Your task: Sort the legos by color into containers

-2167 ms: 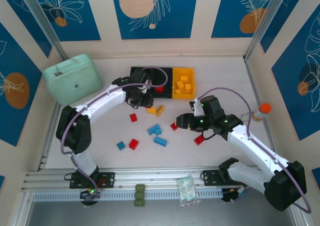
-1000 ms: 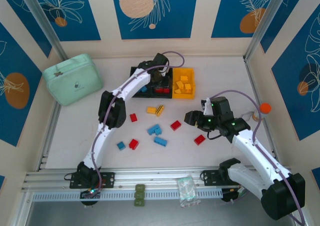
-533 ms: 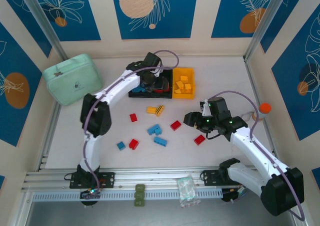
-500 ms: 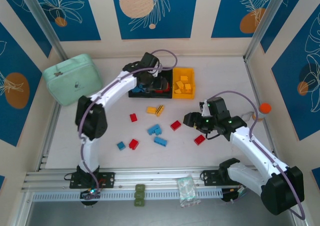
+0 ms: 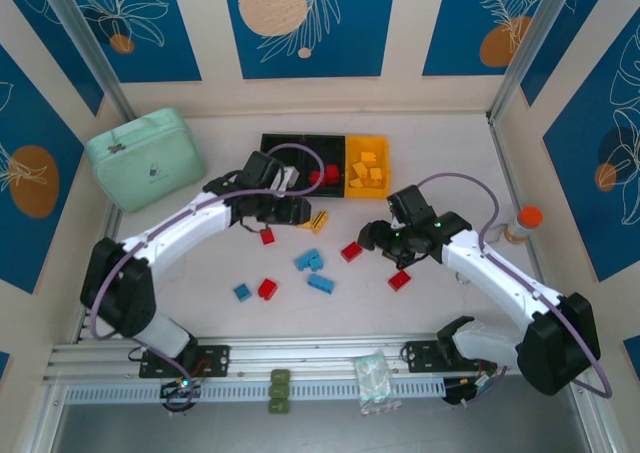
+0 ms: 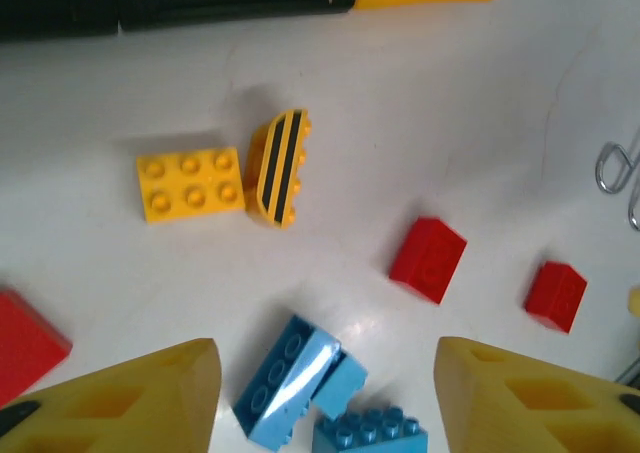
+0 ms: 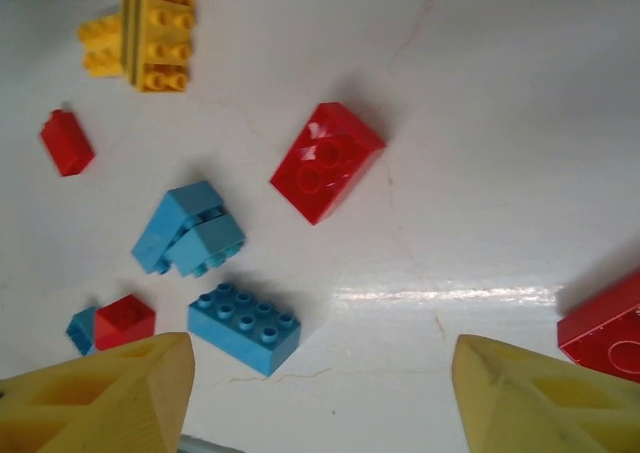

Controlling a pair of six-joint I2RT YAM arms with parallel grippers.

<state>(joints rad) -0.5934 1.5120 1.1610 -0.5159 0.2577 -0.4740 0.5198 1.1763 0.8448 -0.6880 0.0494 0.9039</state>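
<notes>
The white tabletop (image 5: 450,163) is walled in by blue-and-cream panels, with open room on all sides of the bricks. The containers (image 5: 290,139) sit at its far middle, two black and one yellow (the yellow one already holds yellow bricks). The loose legos (image 5: 310,263) lie scattered nearer the arms. The right claw (image 5: 368,241) hangs with its jaws wide apart and nothing in them. The left claw (image 5: 290,211) is likewise parted and empty. The coming move likely turns on the red lego (image 7: 327,160). It lies just ahead of the right claw, roughly centred between the fingers, with its long axis slanted across their line, so a wrist turn seems needed. The right arm is the nearer.
</notes>
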